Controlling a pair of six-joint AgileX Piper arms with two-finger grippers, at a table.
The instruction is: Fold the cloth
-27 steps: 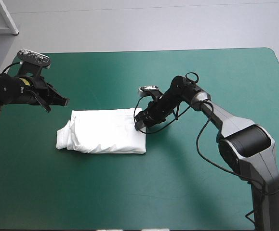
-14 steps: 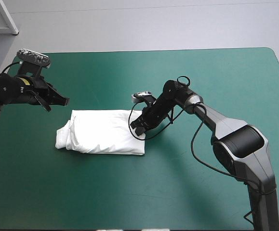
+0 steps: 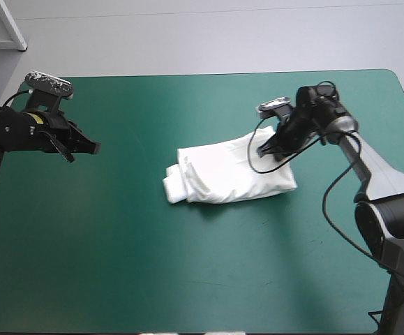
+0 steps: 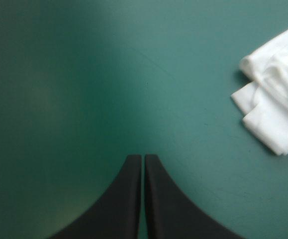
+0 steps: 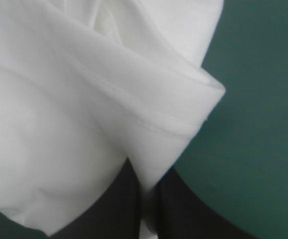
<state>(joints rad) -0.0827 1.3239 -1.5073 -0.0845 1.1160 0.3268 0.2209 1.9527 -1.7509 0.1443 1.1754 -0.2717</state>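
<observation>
Two pairs of jaws: right clamps the T-shirt, left closed well apart.

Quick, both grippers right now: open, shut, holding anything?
Left gripper: shut, holding nothing.
Right gripper: shut on the T-shirt, at one edge.

T-shirt plain white all over, hem stitching white too, worktop cover uniform teal-green, L end effector black, R end effector black, R arm grey w/ black joints
</observation>
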